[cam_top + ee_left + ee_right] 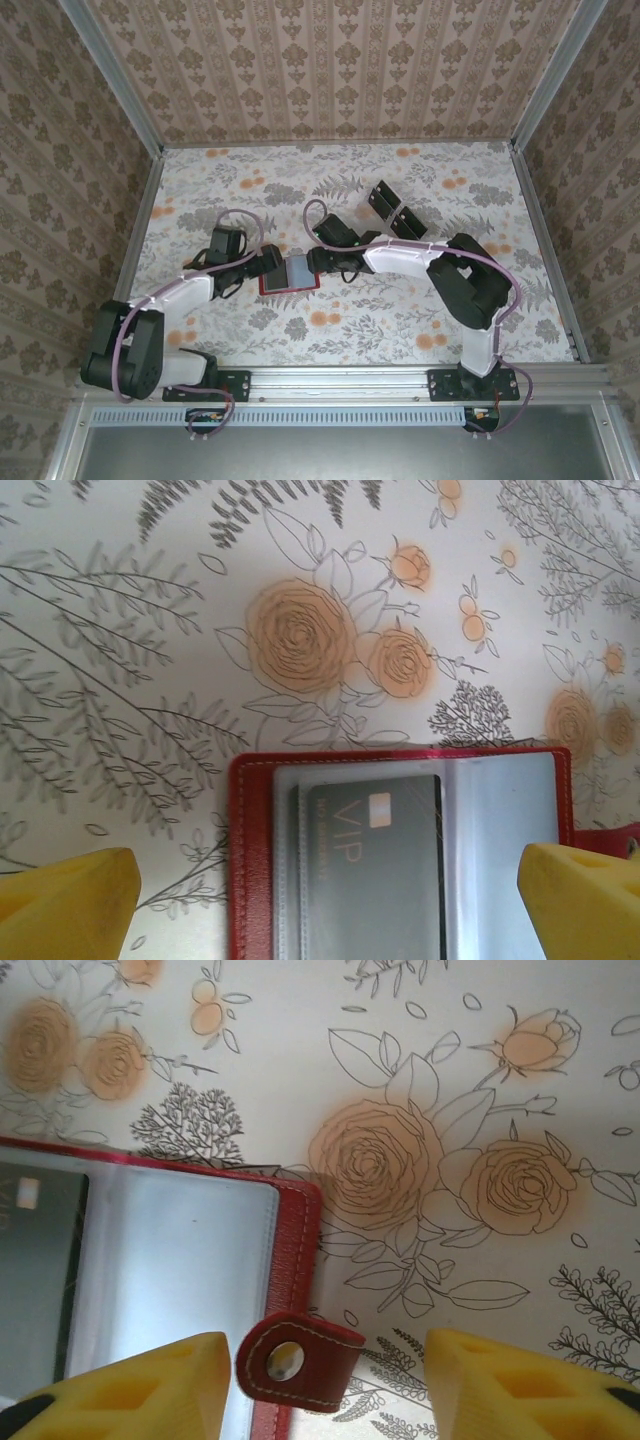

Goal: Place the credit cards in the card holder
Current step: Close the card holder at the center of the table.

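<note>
credit card (375, 880) in card holder (250, 860)

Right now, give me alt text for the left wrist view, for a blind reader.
An open red card holder lies on the floral table, a dark VIP card in its clear pocket. The left tool stands wide open over it, holding nothing.

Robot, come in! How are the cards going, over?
Left claw open, right claw half open. Red wallet lies open, one card inside. Two more cards farther back. Nothing blocking.
</note>
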`<action>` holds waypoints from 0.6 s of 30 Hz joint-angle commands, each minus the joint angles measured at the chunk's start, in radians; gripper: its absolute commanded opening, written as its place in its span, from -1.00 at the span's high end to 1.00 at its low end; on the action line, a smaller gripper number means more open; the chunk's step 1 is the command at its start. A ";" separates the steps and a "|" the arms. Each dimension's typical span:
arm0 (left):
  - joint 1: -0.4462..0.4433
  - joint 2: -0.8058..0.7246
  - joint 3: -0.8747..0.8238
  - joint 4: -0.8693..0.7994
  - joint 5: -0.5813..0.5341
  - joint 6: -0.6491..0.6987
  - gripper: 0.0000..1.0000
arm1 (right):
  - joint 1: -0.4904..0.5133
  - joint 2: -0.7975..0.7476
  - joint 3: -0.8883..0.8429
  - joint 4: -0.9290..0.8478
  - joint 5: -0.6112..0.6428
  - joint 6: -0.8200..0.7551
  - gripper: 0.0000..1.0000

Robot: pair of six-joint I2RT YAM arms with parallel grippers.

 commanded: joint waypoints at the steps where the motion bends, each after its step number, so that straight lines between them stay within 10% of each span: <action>1: 0.007 0.009 -0.021 0.084 0.072 -0.034 -1.00 | 0.003 0.011 -0.009 0.002 0.021 -0.004 0.19; 6: 0.007 0.034 -0.038 0.128 0.096 -0.047 -1.00 | 0.005 0.012 -0.034 0.035 -0.004 0.008 0.68; 18: -0.016 0.091 -0.035 0.142 0.087 -0.040 -1.00 | 0.011 0.034 -0.067 0.096 -0.053 0.047 0.86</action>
